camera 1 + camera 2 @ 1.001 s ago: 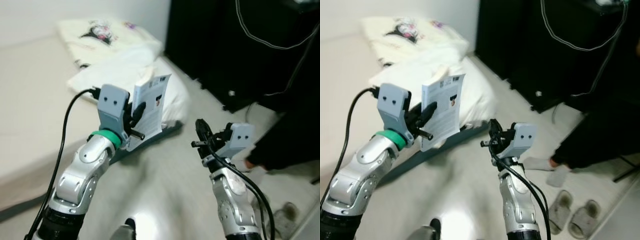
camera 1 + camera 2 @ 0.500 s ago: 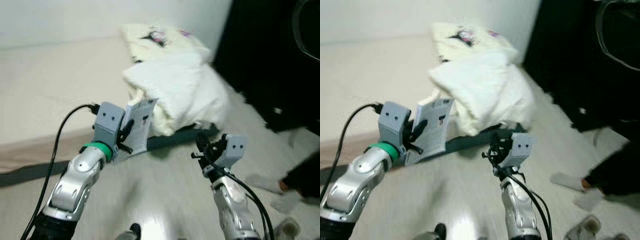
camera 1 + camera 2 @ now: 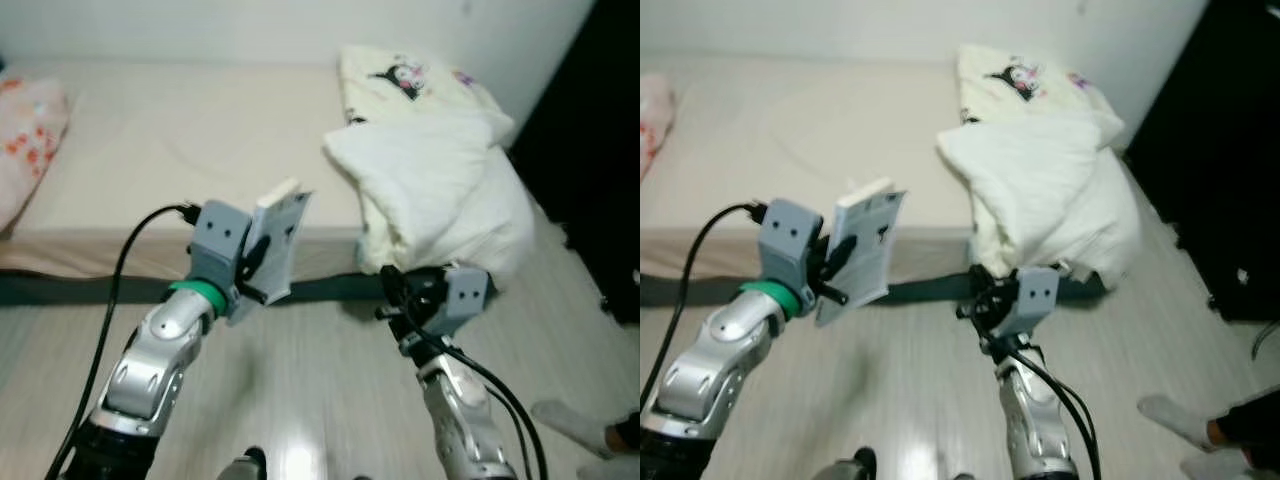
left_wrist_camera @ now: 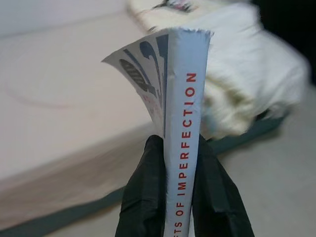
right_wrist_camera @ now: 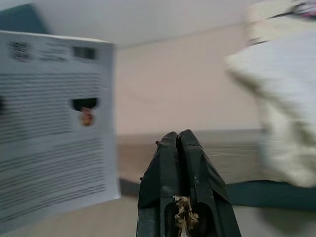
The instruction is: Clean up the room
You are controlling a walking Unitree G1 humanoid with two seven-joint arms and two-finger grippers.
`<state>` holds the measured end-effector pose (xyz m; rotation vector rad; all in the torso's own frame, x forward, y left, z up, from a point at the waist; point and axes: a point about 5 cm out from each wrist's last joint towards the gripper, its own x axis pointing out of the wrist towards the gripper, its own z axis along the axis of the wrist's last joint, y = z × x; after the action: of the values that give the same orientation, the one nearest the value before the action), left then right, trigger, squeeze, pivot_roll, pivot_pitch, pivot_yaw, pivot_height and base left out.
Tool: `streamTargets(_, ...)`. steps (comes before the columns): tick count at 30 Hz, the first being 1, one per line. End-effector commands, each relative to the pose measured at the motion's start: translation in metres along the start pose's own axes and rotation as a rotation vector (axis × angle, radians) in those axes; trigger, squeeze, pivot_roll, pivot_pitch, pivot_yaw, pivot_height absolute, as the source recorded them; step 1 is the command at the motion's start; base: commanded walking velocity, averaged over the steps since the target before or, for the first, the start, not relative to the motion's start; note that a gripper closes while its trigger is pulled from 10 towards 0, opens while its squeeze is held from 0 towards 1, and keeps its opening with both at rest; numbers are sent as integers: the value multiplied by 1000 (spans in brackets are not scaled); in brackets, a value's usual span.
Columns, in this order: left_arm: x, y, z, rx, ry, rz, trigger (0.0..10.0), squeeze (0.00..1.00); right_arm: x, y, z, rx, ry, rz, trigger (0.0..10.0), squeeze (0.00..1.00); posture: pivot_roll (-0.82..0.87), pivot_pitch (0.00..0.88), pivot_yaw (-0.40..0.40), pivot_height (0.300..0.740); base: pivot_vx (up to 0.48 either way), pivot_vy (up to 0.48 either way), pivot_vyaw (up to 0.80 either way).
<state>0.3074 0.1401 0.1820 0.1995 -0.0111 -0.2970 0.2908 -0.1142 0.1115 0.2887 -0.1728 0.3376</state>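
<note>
Book (image 4: 181, 123) clamped upright in left end effector (image 4: 178, 185), right end effector (image 5: 179, 143) closed, bed (image 3: 150, 140) ahead

You see two silver, segmented arms; the left arm (image 3: 150, 365) wears a green ring at the wrist below a grey camera block with two dark screw holes; a thick black cable loops off it; the right arm (image 3: 455, 415) carries a like block and thinner black cables; both end in long black fingers (image 5: 183, 173).

Thin white paperback book (image 3: 277, 245) with a smooth paper cover; fluffy cream cloth blanket (image 3: 440, 195); glossy pale wood-look floor (image 3: 310, 400); matt beige cloth bed (image 3: 180, 140).
</note>
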Motion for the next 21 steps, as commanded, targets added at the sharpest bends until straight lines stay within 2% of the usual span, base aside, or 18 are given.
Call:
streamTargets(1, 0, -2, 2, 6, -13, -3, 10000, 0, -5, 4, -6, 15, 25, 28, 10000, 0, 89, 92, 12, 726, 0, 0, 744)
streamTargets(11, 1, -1, 0, 31, -1, 3, 10000, 0, -6, 13, -8, 25, 36, 92, 10000, 0, 88, 95, 15, 726, 0, 0, 744)
streamTargets(21, 4, 2, -1, 51, -6, 59, 10000, 0, -6, 15, -8, 18, 41, 117, 10000, 0, 87, 99, 14, 726, 0, 0, 738)
